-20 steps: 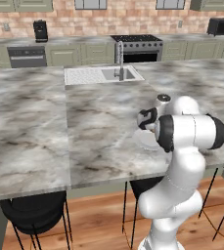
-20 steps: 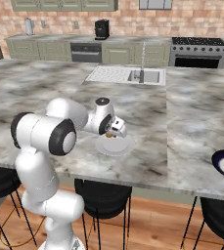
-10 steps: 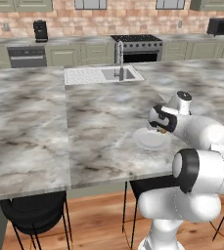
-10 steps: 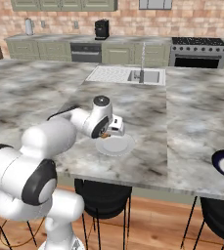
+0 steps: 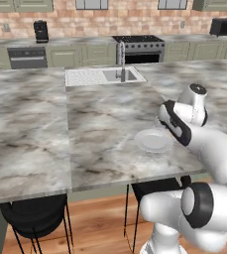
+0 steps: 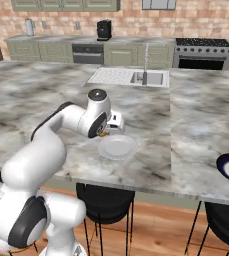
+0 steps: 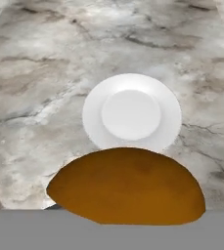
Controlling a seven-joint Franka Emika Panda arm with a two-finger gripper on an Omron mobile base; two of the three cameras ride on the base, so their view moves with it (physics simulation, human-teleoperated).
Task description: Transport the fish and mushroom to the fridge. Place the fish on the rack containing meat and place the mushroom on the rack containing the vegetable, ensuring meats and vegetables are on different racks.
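the grey-veined marble island counter carried the round white plate, which sat bare near its front edge. the white arm had folded back over that edge, so the two-finger gripper hung above the counter just beside the plate rather than on it. its fingers were clenched on the brown-orange lump of a mushroom, held clear of the plate, seemingly ready for carrying to the fridge.
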